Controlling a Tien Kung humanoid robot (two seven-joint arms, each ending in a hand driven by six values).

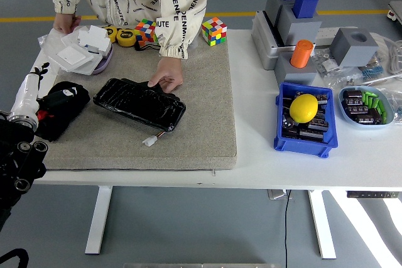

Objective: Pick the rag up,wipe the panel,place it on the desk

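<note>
So the whole thing sits on a white table (264,155) with a big beige-grey felt mat (201,123) covering its left half. On the mat lies the glossy black rectangular panel (139,103), long axis running from upper left down to lower right, a small white connector on a wire (149,141) just off its lower edge. A person at the far side has one hand (166,77) resting on the panel's upper right edge, pinning it; their other hand (63,22) is up by some white boxes (85,48).

The crumpled black cloth rag (61,106) is at the mat's left edge, just left of the panel — close beside it, maybe touching, hard to tell.

The robot's left hand (28,95) comes in from the left edge, right next to the rag's left side. Can't tell how its fingers are set — just some dark bits above a white wrist piece, against the pale background. No right arm anywhere, so left is the obvious one; the rag lies straight to its right, with the panel past that.
</note>
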